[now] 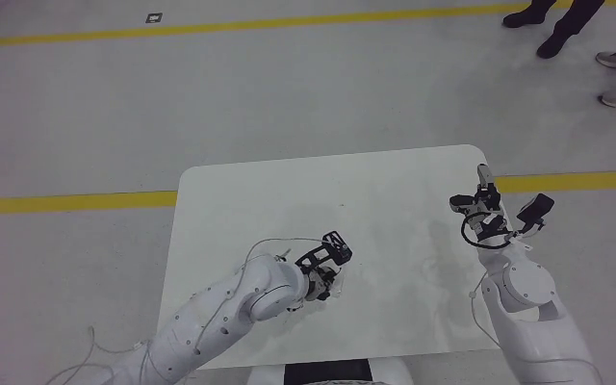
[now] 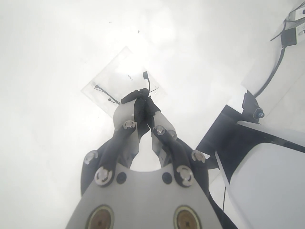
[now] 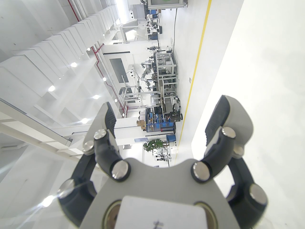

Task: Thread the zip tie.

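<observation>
Left gripper (image 2: 143,102), jaws pinching the zip tie (image 2: 144,74), hangs near the table (image 1: 289,192) centre; right gripper (image 3: 165,110) at its 3 o'clock edge, jaws wide.

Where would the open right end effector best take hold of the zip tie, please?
On the zip tie stub below its square head, which juts past the left end effector's shut tips; probably approach from beyond the tips, head-on.
</observation>
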